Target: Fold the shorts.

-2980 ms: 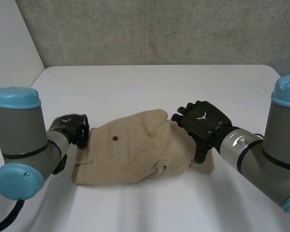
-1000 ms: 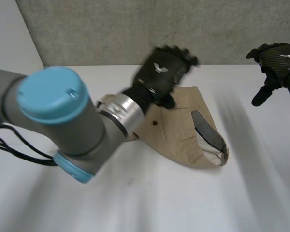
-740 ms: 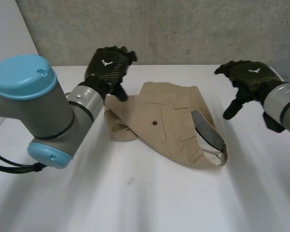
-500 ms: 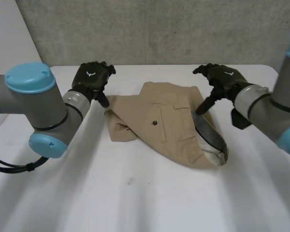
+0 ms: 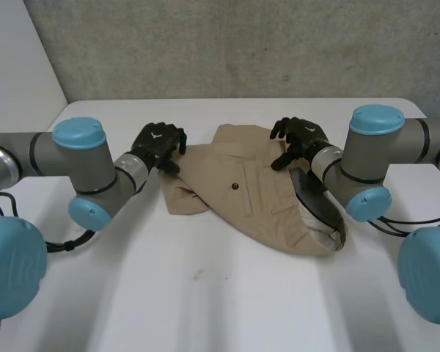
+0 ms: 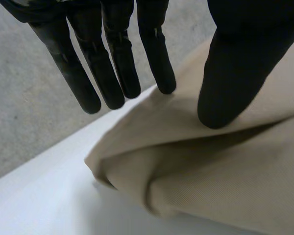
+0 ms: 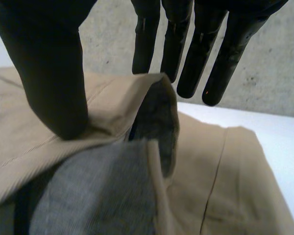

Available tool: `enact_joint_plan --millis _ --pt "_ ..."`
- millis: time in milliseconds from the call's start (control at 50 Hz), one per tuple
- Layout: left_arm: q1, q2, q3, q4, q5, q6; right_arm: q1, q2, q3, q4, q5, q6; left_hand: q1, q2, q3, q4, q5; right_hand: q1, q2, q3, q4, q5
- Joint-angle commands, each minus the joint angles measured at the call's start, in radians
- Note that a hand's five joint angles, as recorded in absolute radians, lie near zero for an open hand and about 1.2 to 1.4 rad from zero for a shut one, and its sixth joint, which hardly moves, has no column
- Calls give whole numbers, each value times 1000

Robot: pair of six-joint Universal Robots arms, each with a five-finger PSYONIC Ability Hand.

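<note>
The tan shorts (image 5: 257, 198) lie crumpled mid-table, waistband to the right with its grey lining (image 5: 312, 198) showing. My left hand (image 5: 158, 141) is at their far left corner. In the left wrist view its thumb (image 6: 230, 73) rests on the cloth (image 6: 210, 161) while the straight fingers (image 6: 112, 58) reach past the folded edge. My right hand (image 5: 299, 134) is at the far right end by the waistband. Its thumb (image 7: 49, 63) presses on the tan cloth (image 7: 220, 176), and its straight fingers (image 7: 206, 54) stand behind the raised waistband edge. Both hands are open.
The white table (image 5: 205, 293) stretches in front of the shorts and to both sides. A grey wall (image 5: 242, 44) stands just behind the table's far edge. Both arms reach in low from the sides.
Both hands have dropped from above the table onto the shorts' far corners, the left one swinging back to the left. Their fingers have drawn somewhat closer to the thumbs. The shorts lie unmoved.
</note>
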Motion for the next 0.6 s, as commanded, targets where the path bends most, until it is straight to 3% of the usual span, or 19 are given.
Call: enact_joint_plan --millis 20,100,260,460,500,520,560,600 --pt "-4 -17 49 -64 -11 5 -1 23 -38 70 -9 -34 561 582 584 582 589 900 822 822 823 847" --pt "-21 27 33 -60 -14 2 -1 -45 -18 69 5 -84 561 582 584 582 589 901 823 823 824 849" --pt "-63 248 -123 -21 -53 -26 -1 -358 157 4 3 -184 561 582 584 582 589 901 823 823 824 849" --pt "-133 554 -525 -11 -54 -116 3 -741 575 -3 38 -599 561 582 584 582 589 901 823 823 824 849" --pt "-140 587 -574 -7 -53 -130 7 -813 673 -3 40 -679 264 285 287 284 291 901 823 823 824 849" --pt "-140 621 -618 5 -54 -142 9 -835 706 -3 37 -699 -151 -130 -128 -130 -123 901 823 823 824 849" --pt "-140 644 -648 19 -54 -152 13 -876 763 -3 34 -729 -345 -324 -322 -324 -317 901 823 823 824 849" --pt "-131 672 -688 50 -57 -164 13 -933 830 -6 31 -749 -375 -354 -352 -354 -347 901 823 823 824 849"
